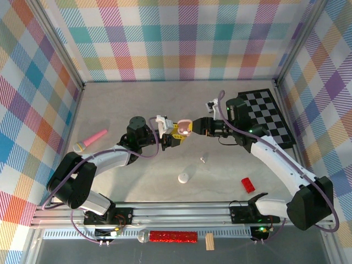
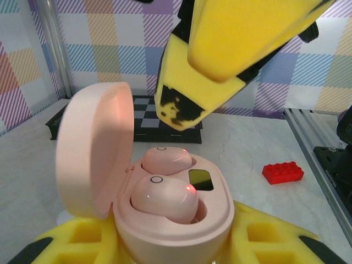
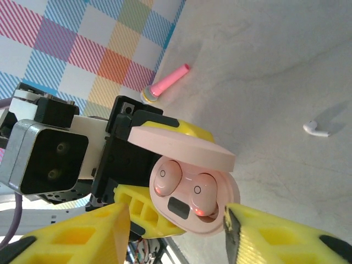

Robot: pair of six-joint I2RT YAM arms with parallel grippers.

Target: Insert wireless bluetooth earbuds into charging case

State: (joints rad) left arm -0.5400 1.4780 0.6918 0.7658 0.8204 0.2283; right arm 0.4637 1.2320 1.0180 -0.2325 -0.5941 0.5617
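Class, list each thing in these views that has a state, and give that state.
pink case: lid open, gripped by left hand
pink earbuds: both seated, red lights on
right hand: open, beside the case
white earbud: loose on the table

The left arm [image 1: 110, 158] and right arm [image 1: 275, 159] both bend inward so the wrists end up nose to nose. The left gripper [image 1: 176, 133] is clamped on the pink case [image 1: 185, 127], and the right gripper [image 1: 196, 126] sits just beside it, fingers spread apart.
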